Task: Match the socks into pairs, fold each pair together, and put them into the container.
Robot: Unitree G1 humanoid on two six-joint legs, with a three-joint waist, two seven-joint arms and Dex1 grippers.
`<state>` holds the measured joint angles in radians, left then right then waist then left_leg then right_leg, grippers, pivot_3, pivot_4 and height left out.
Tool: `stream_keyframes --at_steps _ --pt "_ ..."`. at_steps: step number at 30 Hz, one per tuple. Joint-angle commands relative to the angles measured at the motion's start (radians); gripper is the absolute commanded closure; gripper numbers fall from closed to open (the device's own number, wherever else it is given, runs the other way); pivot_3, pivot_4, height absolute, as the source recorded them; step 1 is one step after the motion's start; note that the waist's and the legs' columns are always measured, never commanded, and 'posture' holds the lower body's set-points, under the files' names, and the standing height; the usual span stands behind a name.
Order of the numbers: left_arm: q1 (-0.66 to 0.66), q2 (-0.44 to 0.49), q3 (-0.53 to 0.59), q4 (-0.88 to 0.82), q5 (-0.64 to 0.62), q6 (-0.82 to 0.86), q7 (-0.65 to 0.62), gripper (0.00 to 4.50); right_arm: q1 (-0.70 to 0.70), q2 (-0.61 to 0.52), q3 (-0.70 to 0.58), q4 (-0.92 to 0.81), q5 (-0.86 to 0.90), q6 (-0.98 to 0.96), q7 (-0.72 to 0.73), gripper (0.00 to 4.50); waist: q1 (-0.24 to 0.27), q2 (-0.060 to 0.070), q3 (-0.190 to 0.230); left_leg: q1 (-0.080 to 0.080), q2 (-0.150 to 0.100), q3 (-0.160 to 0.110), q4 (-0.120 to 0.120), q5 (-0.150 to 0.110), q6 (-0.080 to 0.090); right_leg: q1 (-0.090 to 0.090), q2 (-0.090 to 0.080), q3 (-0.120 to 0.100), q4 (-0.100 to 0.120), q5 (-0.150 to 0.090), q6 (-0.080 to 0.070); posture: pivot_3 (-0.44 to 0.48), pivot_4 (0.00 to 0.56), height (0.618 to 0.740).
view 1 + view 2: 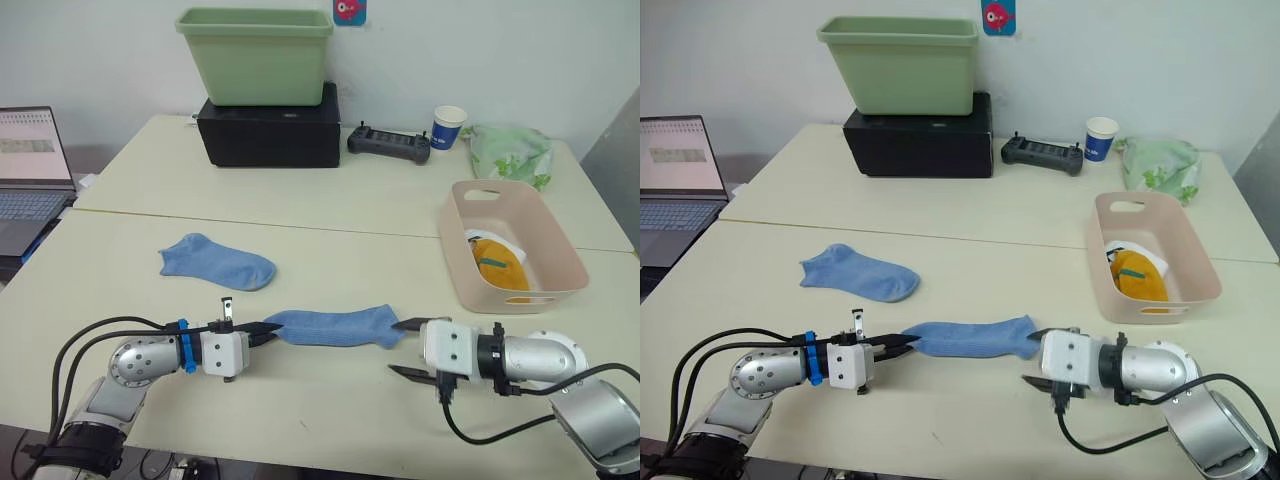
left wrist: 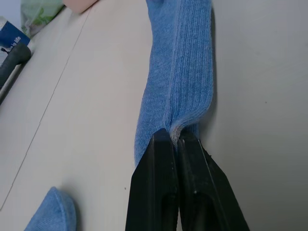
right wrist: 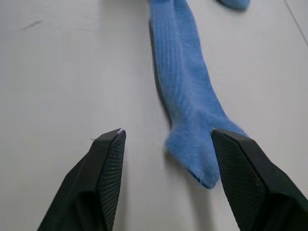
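L hand (image 1: 268,328) is clamped on one end of a blue sock (image 1: 330,326), which lies stretched flat on the counter (image 1: 330,220) btwn both hands. R hand (image 1: 405,348) is spread wide at the sock's other end, fingers either side of the tip, not gripping it. Second blue sock (image 1: 215,262) lies near, further back on the L. Pink container (image 1: 565,250) sits at the R w/ yellow socks (image 1: 498,268) and white fabric inside. Green tub (image 1: 255,55) on a black box (image 1: 268,130) at the back.
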<state>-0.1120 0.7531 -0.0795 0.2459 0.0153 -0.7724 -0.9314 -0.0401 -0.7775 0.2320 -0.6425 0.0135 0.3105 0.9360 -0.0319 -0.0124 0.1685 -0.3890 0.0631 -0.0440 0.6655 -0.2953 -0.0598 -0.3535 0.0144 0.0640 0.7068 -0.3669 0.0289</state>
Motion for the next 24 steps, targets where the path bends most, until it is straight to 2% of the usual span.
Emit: stream_keyframes --at_steps 1,5,12,15,22,23,24 --pt "-0.005 0.013 0.014 0.028 0.051 -0.041 0.058 4.50 -0.002 0.007 0.024 0.017 -0.014 -0.107 -0.002 1.42 0.000 0.000 0.000 0.003 0.000 0.001 0.000 0.000 0.000 0.002 0.000 0.001 0.000 0.000 0.000 0.000 0.150 0.720" --pt "-0.058 -0.025 0.003 0.070 0.130 -0.049 0.153 4.50 -0.045 0.035 0.095 0.104 -0.091 -0.134 -0.024 1.42 0.002 0.000 0.000 0.007 0.000 0.002 -0.001 0.000 0.000 0.005 0.000 0.001 0.000 0.000 0.000 0.000 0.150 0.720" --pt "-0.078 -0.012 -0.018 0.097 0.144 -0.072 0.179 4.50 -0.133 0.091 0.152 0.200 -0.152 -0.091 -0.032 1.42 0.003 0.001 -0.001 0.007 0.000 0.003 -0.001 0.000 0.000 0.004 0.000 0.002 0.000 0.000 0.000 0.000 0.150 0.720" --pt "-0.076 -0.001 -0.021 0.102 0.124 -0.080 0.168 4.50 -0.164 0.105 0.167 0.232 -0.175 -0.100 -0.032 2.07 0.003 0.001 -0.001 0.007 0.000 0.003 -0.001 0.000 0.000 0.004 0.000 0.002 0.001 0.000 0.000 0.000 0.150 0.720" --pt "-0.035 0.036 -0.046 0.020 -0.021 -0.034 0.069 4.50 -0.156 0.095 0.149 0.229 -0.137 -0.132 -0.008 4.48 0.000 0.001 -0.001 0.007 0.001 0.004 -0.001 0.000 0.000 0.003 0.000 0.003 0.001 0.000 0.000 0.000 0.150 0.720" --pt "-0.020 0.053 -0.052 -0.022 -0.070 0.016 0.029 4.50 -0.147 0.093 0.138 0.215 -0.109 -0.124 0.003 4.48 0.000 0.001 -0.001 0.007 0.001 0.003 -0.001 0.000 0.000 0.003 0.000 0.003 0.001 0.000 0.000 0.000 0.150 0.720" --pt "0.015 0.090 -0.060 -0.113 -0.169 0.137 -0.040 4.50 -0.126 0.090 0.117 0.178 -0.047 -0.089 0.026 4.48 0.000 0.001 -0.001 0.006 0.001 0.004 -0.001 0.000 0.000 0.003 0.000 0.003 0.001 0.000 0.000 0.000 0.150 0.720"
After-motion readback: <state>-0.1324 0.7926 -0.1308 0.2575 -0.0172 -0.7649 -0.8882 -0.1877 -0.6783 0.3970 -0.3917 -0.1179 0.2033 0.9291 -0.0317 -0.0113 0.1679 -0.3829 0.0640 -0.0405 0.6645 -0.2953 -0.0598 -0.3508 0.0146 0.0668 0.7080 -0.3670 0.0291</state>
